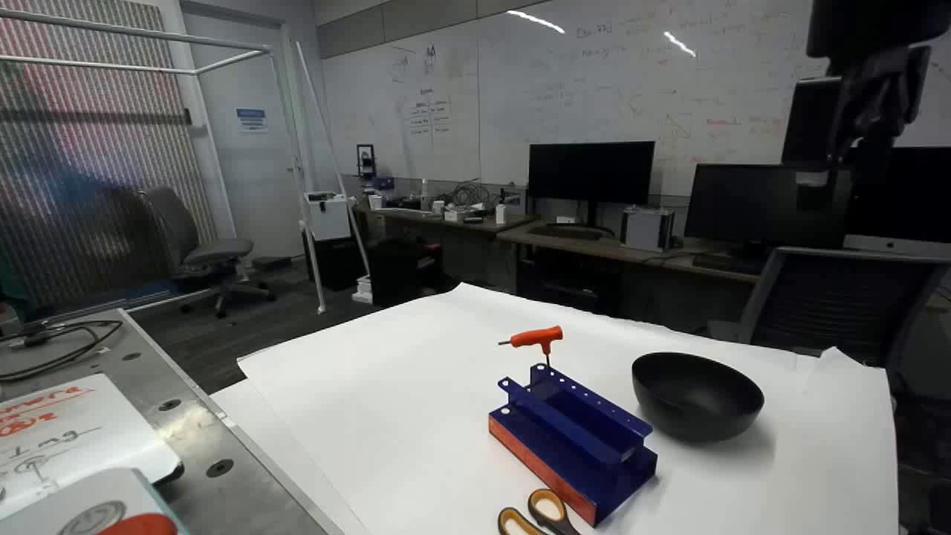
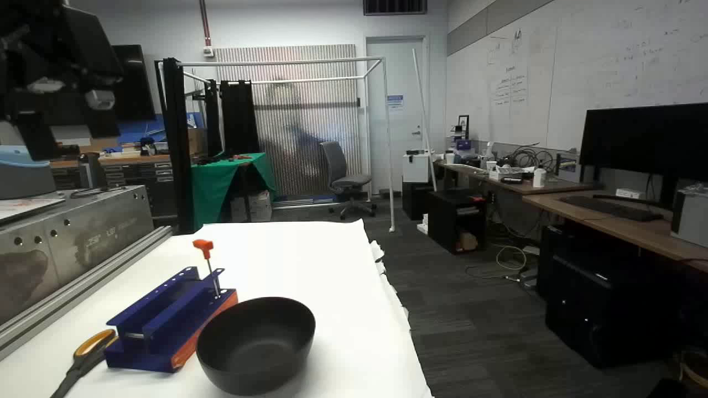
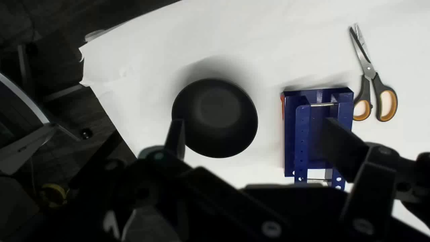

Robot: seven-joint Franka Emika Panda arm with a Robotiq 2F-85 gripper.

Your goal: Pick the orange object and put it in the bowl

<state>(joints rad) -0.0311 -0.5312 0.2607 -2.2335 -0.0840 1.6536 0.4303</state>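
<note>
The gripper (image 3: pixel 254 124), dim in view, hangs wide and seemingly empty. The pick appears due: it should next reach the orange tool (image 1: pixel 537 339) standing in the rack (image 1: pixel 568 425).

In an exterior view, bare worktop (image 2: pixel 298 251) reaches the far edge. Inward from the left edge, rack (image 2: pixel 176 313), orange tool (image 2: pixel 204 249) and bowl (image 2: pixel 256 345) obstruct.

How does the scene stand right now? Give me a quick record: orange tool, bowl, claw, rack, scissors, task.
orange tool: roughly upright at one end of the blue rack, handle on top
bowl: beside the rack, apart from it, nothing seen inside
claw: open, holding nothing, higher than bowl and rack
scissors: across the rack from the bowl
task: transfer not yet done
</note>
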